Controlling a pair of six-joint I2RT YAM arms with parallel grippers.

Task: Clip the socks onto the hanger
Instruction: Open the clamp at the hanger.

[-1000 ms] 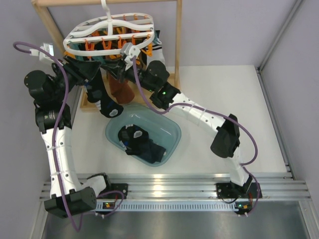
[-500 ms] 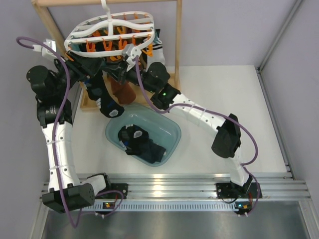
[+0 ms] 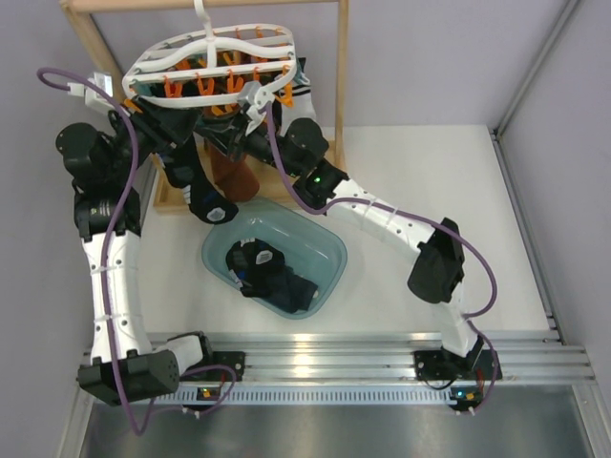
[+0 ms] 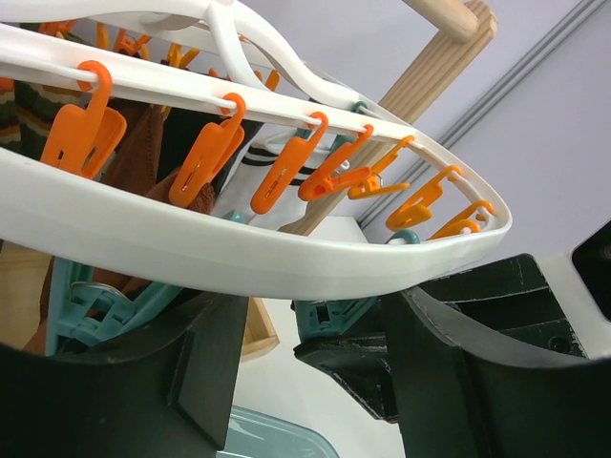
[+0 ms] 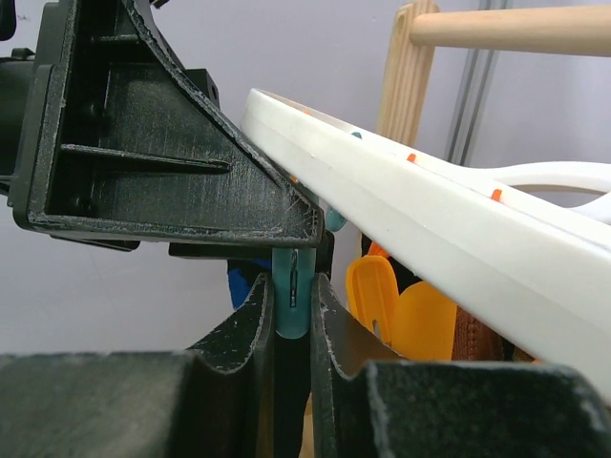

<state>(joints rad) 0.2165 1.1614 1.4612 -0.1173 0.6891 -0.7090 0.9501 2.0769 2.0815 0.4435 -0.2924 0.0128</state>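
Jaws of the right gripper (image 5: 291, 324) squeeze a teal clip (image 5: 291, 289) on the hanger (image 5: 430, 210), left gripper (image 4: 315, 329) unclear; socks (image 3: 272, 277) lie unclipped in the basin (image 3: 330, 250).

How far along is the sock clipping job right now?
Partway. A brown sock and a striped sock already hang from the hanger. In hand: the right tool pinches a teal clip while one dark sock dangles below the rim; clipped or not, I cannot tell. Left: more dark socks wait in the basin.
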